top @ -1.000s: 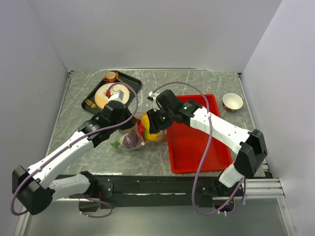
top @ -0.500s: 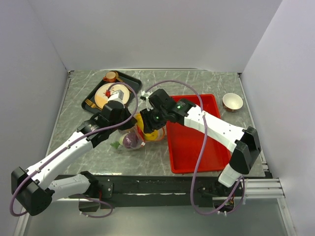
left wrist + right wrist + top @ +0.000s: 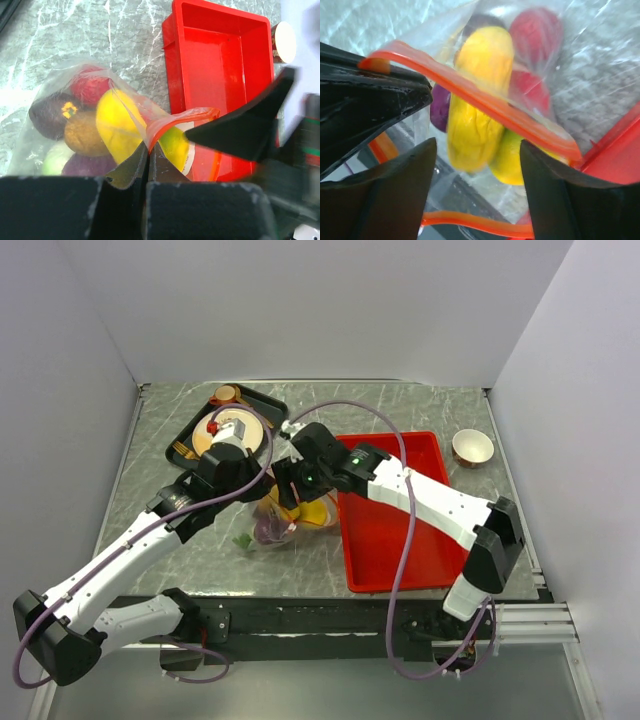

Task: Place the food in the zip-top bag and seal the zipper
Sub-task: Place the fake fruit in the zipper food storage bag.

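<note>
My left gripper (image 3: pixel 149 148) is clamped tight on one end of the zipper (image 3: pixel 485 107), pinching the orange-red strip right at its fingertips. My right gripper (image 3: pixel 477 150) has its jaws spread wide with nothing between the pads. It sits just beside the left one, facing it across the mouth of the bag (image 3: pixel 272 530).

In the right wrist view the strip runs on a slant from the left gripper's pinch at upper left down toward the red tray (image 3: pixel 215 65) at lower right, crossing just beyond my open fingertips. So the free length of the zipper lies on the right arm's side, and I judge that arm has to close on it and press along that line, away from the left gripper's hold.

The bag lies on the table (image 3: pixel 100 30), up against the tray's left wall. The food (image 3: pixel 115 120) is bunched inside it: yellow, red, maroon, orange, purple and a pale green piece.

A second orange strip shows low in the right wrist view, so I take the mouth to be gaping. I can't tell whether that lower lip lies between my jaws. From above, both wrists cover the mouth. I can't find the white tab in any view.
</note>
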`<act>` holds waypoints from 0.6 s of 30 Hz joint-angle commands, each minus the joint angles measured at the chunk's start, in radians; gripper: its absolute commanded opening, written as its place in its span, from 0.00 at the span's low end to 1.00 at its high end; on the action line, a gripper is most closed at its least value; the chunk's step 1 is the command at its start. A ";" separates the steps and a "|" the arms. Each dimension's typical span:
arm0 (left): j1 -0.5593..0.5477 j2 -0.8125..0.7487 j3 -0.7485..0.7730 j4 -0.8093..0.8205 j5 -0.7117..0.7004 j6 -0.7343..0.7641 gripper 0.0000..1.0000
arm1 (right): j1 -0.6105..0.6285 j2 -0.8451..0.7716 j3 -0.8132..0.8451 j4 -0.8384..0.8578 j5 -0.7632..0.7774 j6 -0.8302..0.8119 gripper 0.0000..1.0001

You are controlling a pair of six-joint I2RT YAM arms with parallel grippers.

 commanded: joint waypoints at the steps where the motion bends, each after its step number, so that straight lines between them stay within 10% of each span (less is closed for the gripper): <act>1: 0.001 -0.025 0.040 0.016 -0.026 0.003 0.03 | 0.004 -0.138 -0.026 0.087 0.178 0.067 0.84; 9: 0.001 -0.032 0.026 0.019 -0.036 -0.008 0.04 | -0.035 -0.287 -0.147 0.116 0.358 0.110 0.96; 18: 0.001 -0.023 0.020 0.024 -0.028 -0.012 0.03 | -0.044 -0.262 -0.245 0.084 0.274 0.170 0.80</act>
